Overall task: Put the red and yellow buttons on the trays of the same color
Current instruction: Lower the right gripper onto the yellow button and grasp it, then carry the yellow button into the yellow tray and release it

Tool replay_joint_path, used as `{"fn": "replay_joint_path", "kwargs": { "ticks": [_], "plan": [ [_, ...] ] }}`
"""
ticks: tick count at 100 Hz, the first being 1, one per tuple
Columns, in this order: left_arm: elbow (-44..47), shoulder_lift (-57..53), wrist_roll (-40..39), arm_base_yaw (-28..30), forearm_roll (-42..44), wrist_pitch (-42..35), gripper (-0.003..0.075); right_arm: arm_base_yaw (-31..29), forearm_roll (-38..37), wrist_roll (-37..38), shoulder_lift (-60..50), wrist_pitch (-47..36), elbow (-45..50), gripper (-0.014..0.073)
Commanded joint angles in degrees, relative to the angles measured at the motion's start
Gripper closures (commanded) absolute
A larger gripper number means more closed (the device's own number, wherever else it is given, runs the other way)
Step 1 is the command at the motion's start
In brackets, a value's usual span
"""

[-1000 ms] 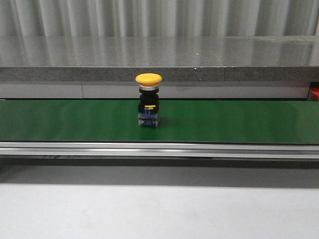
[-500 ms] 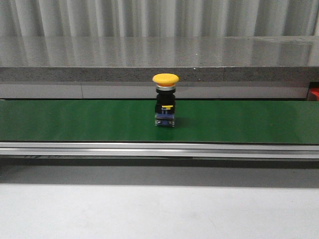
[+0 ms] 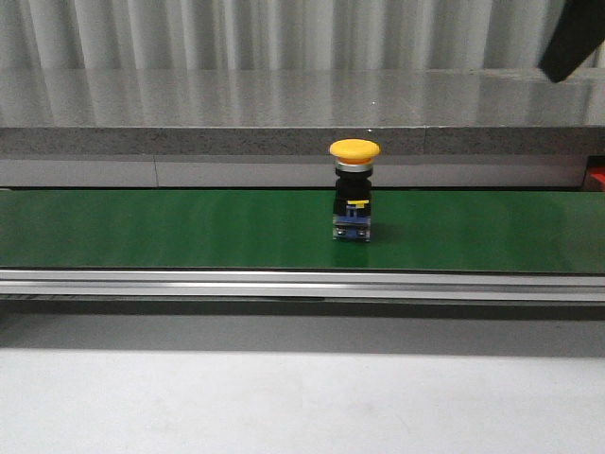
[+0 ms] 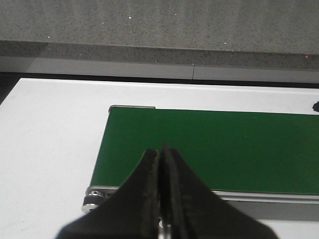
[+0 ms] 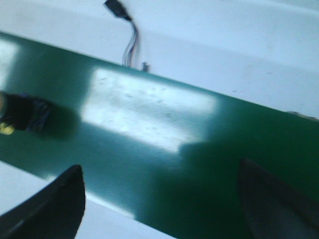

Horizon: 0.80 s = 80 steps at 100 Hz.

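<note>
The yellow button (image 3: 354, 190) stands upright on the green belt (image 3: 170, 230). My left gripper (image 4: 161, 164) is closed, empty, above the belt end. My right gripper (image 5: 159, 199), wide open, sees the button sideways.

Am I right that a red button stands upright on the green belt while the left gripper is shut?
Not quite: the button has a yellow cap, not red, as the front view shows. It does stand upright on the green belt, and the left gripper is shut.
</note>
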Motion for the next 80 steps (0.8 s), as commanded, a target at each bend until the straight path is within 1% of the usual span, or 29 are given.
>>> {"fn": "replay_joint_path", "kwargs": {
  "ticks": [1,15,35,43,54,67,74,80],
  "plan": [
    [-1.44,0.26,-0.05,-0.52,-0.18,-4.90,0.0741,4.90,1.06,-1.32,-2.00,-3.25,-0.72,-0.0022],
    [-1.44,0.26,-0.05,-0.52,-0.18,-4.90,0.0741,11.40,1.06,-1.32,-0.40,-6.07,-0.66,-0.0022],
    [-1.44,0.26,-0.05,-0.52,-0.18,-4.90,0.0741,17.36,1.06,-1.32,4.17,-9.74,-0.66,-0.0022],
    [-1.44,0.26,-0.05,-0.52,-0.18,-4.90,0.0741,18.43,1.06,-1.32,6.26,-11.64,-1.05,-0.0022],
    [-1.44,0.26,-0.05,-0.52,-0.18,-4.90,0.0741,18.49,1.06,-1.32,9.22,-15.28,-1.50,-0.0022],
    [-1.44,0.26,-0.05,-0.52,-0.18,-4.90,0.0741,18.49,1.00,-1.32,11.99,-17.48,-1.50,-0.0012],
    [-1.44,0.26,-0.05,-0.52,-0.18,-4.90,0.0741,18.49,1.00,-1.32,13.14,-18.02,-1.50,0.0053],
    [-1.44,0.26,-0.05,-0.52,-0.18,-4.90,0.0741,18.49,1.00,-1.32,13.73,-18.45,-1.50,0.0158]
  ]
}}
